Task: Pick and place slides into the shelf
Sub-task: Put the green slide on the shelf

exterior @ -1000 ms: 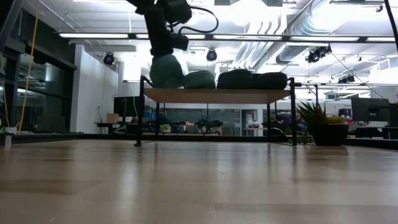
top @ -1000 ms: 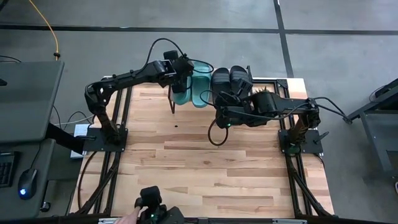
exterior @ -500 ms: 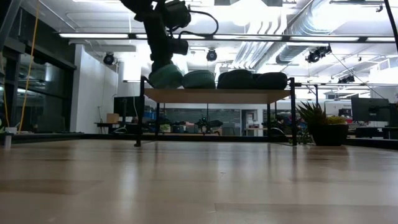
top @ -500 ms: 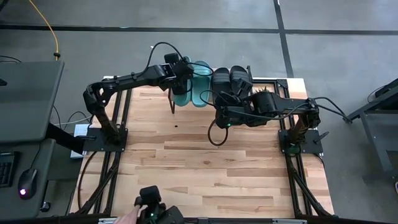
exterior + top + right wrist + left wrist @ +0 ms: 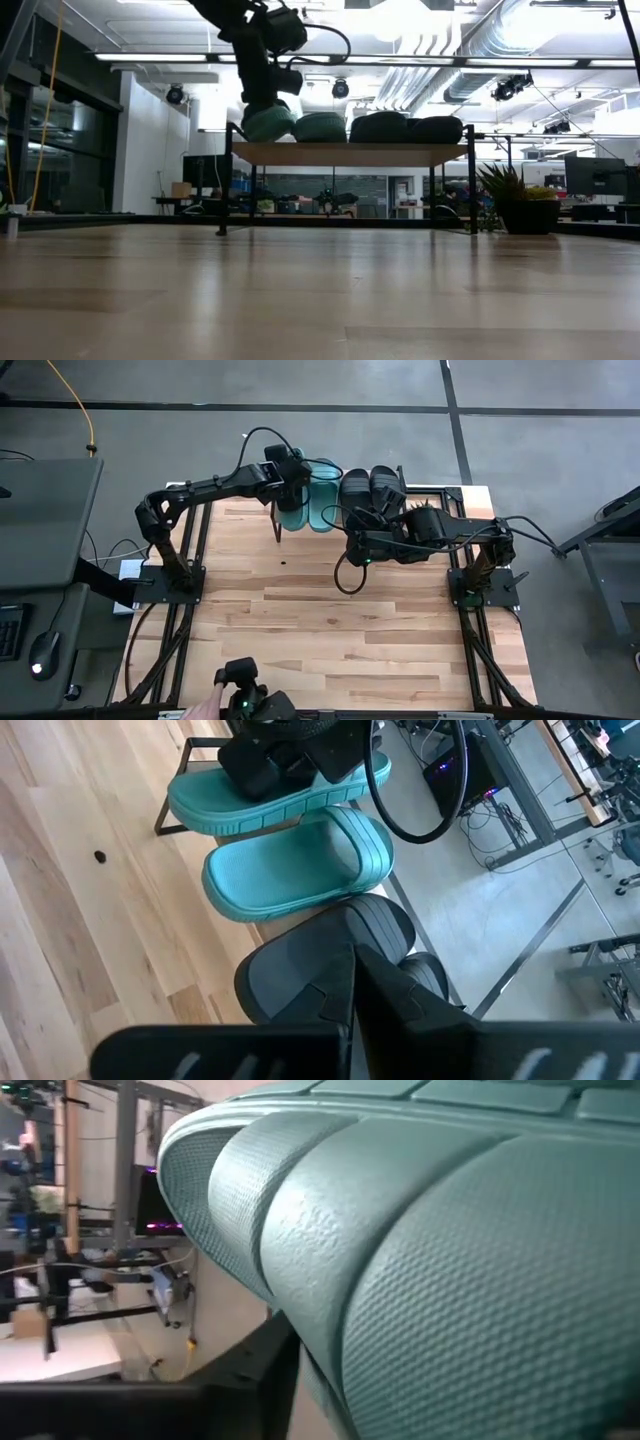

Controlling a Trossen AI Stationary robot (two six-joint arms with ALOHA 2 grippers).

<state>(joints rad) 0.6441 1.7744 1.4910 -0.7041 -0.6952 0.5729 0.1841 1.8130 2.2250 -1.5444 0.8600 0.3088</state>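
A: Where's slide 4?
B: The teal slide (image 5: 291, 510) sits at 11 o'clock on the shelf (image 5: 350, 153); left gripper (image 5: 291, 482) over it, grip can't be judged.
A: Advice?
B: Lift straight up; right gripper (image 5: 352, 544) waits shut.

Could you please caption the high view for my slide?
Left gripper over the end teal slide on the shelf; right gripper waits alongside.

Left claw (image 5: 290, 485) fingers hidden over teal slide (image 5: 270, 800); shelf (image 5: 350, 153) top mostly covered.
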